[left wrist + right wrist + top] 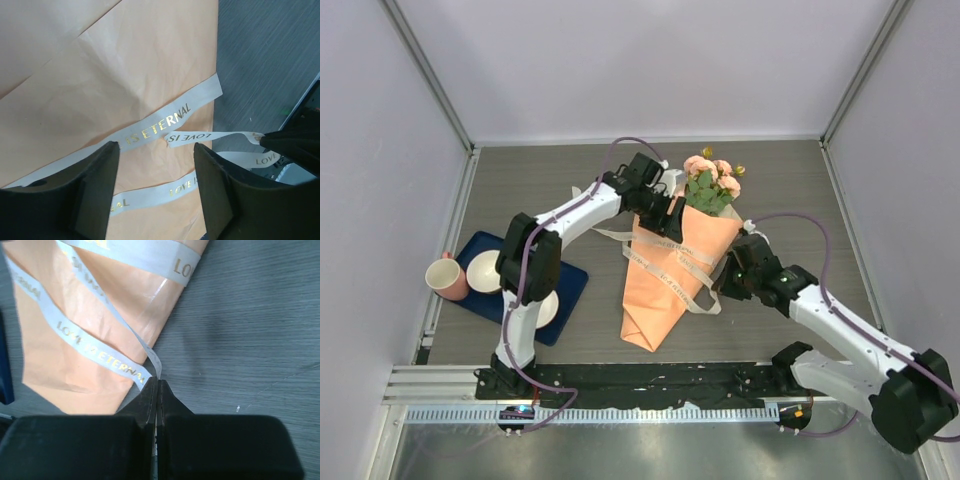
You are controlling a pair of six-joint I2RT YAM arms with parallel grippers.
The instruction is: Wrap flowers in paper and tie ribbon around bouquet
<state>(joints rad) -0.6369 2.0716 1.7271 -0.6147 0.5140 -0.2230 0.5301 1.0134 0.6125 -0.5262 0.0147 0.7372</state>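
Note:
The bouquet lies on the table, a cone of orange paper (665,275) with the pink flowers (712,180) and green leaves poking out of its far end. The cream ribbon (677,262) with gold lettering crosses the cone in several strands. My right gripper (158,382) is shut on a thin strand of the ribbon (100,352) just off the cone's right edge. My left gripper (157,167) hovers open over the paper (125,65) near the cone's upper left. Ribbon (165,120) strands run beneath its fingers (95,185), none pinched.
A dark blue tray (572,283) at the left holds a white bowl (483,270) and a white plate (550,310). A pink cup (446,278) stands at the tray's left edge. Grey walls close in the left, far and right sides.

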